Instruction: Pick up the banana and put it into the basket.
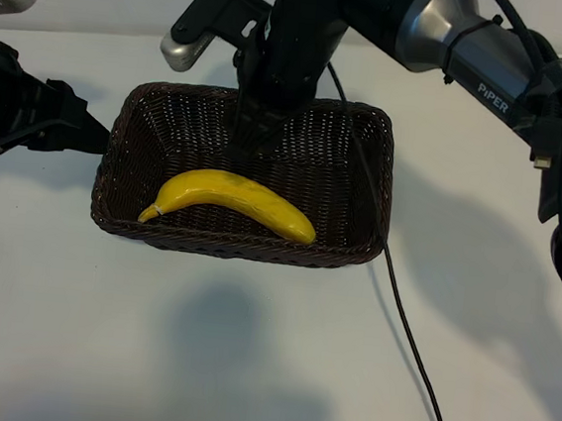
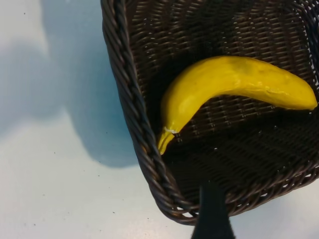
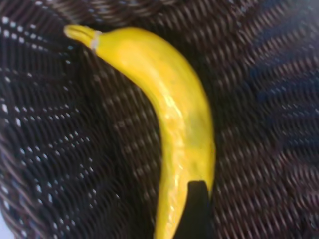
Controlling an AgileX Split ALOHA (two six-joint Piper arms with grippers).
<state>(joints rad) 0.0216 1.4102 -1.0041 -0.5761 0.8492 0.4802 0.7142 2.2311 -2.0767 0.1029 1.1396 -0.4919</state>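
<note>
1. Banana [image 1: 230,202] lies flat in the basket [image 1: 370,194], we see.
2. Right gripper [image 1: 251,136] hangs over it, pointing steeply down, fingers spread, holding nothing.
3. Left gripper [image 1: 89,132] waits beside the basket's left rim, open, empty.

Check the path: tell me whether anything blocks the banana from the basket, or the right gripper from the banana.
Nothing visible does. The banana already lies inside the basket, on its woven floor. The right gripper hangs above the basket's far side with nothing between it and the banana. The left gripper sits outside the basket's left rim.
</note>
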